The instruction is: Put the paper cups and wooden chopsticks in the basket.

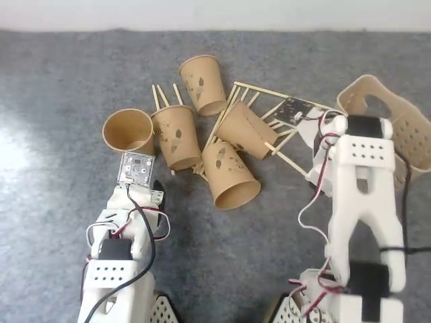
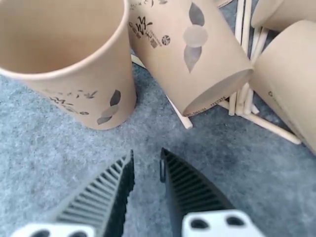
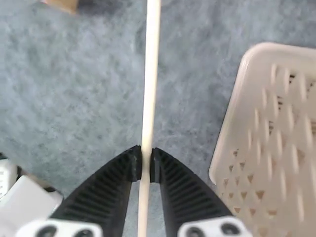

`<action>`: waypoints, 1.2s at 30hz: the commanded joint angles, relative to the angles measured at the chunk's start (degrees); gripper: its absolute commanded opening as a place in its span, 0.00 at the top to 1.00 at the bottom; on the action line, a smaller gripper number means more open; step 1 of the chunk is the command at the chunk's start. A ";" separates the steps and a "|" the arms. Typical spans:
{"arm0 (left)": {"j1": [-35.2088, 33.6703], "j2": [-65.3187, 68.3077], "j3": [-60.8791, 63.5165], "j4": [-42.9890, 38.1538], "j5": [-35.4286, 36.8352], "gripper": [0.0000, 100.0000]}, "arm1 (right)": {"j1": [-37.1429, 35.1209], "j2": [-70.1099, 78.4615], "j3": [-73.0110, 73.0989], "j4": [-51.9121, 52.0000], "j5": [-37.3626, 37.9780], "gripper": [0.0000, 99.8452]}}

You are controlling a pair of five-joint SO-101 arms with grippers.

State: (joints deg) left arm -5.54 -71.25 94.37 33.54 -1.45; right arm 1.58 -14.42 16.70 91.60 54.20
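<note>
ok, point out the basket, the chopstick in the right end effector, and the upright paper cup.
basket (image 3: 276,143), right wrist view, lattice wall.
wooden chopstick (image 3: 150,74), right wrist view, bare shaft.
upright paper cup (image 1: 128,133), high view, inside its mouth.

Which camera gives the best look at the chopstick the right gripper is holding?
The right wrist view: the chopstick runs straight between the right gripper fingertips, clamped. In the high view several sticks fan out there; which is held is unclear. The left wrist view has other sticks beside cups.
</note>
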 commanded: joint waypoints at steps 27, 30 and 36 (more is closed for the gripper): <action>0.26 -0.62 -0.57 -1.41 0.09 0.92 | -11.21 -31.08 -1.32 -12.79 -22.59 0.99; 0.26 -0.62 -0.57 -1.41 0.09 0.92 | -8.40 -34.95 -1.32 -15.87 -25.41 0.99; 0.26 -0.62 -0.57 -1.41 0.09 0.92 | 3.38 -40.31 -0.97 -20.88 -29.71 0.99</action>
State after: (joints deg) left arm -5.54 -71.25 94.37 33.54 -1.45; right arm -0.44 -52.04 16.70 73.32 26.68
